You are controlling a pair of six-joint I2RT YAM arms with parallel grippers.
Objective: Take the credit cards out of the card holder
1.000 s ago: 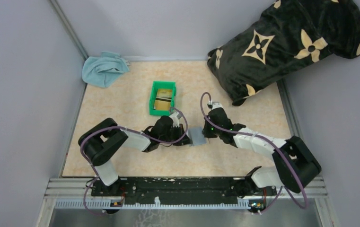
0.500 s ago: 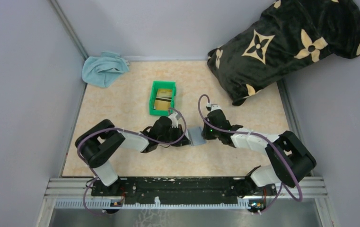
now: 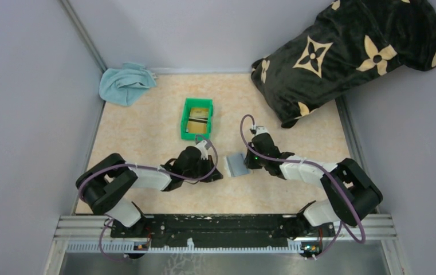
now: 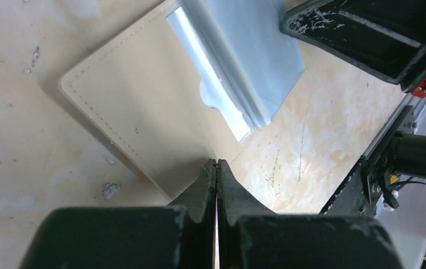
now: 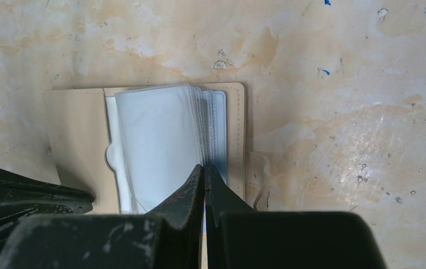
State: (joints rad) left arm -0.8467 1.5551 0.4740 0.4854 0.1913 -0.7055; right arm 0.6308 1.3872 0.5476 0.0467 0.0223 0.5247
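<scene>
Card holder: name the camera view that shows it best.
Right wrist: the card holder lies open, almost whole, its clear sleeves fanned. Left wrist crops it to one tan flap and some sleeves. Top view shows just a small grey patch.

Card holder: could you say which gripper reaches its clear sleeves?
The right gripper, tips at the clear sleeves; the left gripper is by the tan cover.
</scene>
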